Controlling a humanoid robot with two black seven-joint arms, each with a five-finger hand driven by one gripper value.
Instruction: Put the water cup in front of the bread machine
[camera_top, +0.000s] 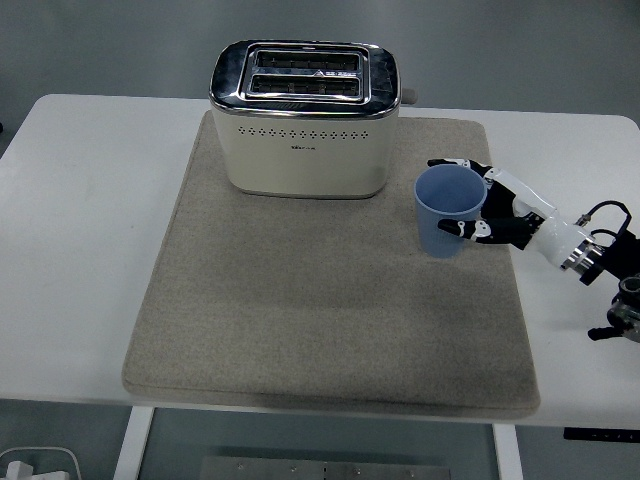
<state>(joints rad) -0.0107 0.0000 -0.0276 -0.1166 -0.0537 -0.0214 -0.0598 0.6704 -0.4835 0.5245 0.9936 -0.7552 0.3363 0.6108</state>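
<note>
The blue cup (449, 212) is held over the right part of the grey mat (300, 320), to the right of and a little nearer than the toaster (305, 118), and is gripped from its right side by the right hand (492, 208), whose fingers are wrapped round the wall. The spot in front of the toaster is not yet reached, so the cup is judged to be in transit. A slip is the main risk: the grasp is taken from one side only, and if it were loosened during travel the cup could be tipped or dropped onto the mat. The toaster's near right corner could also be clipped if the cup were carried too far back. The cup's base is raised clear of the mat, but whether anything is held inside the cup cannot be told. The far side of the fingers is hidden behind the cup, and the arm is cut off at the right edge. The left arm is not seen.
</note>
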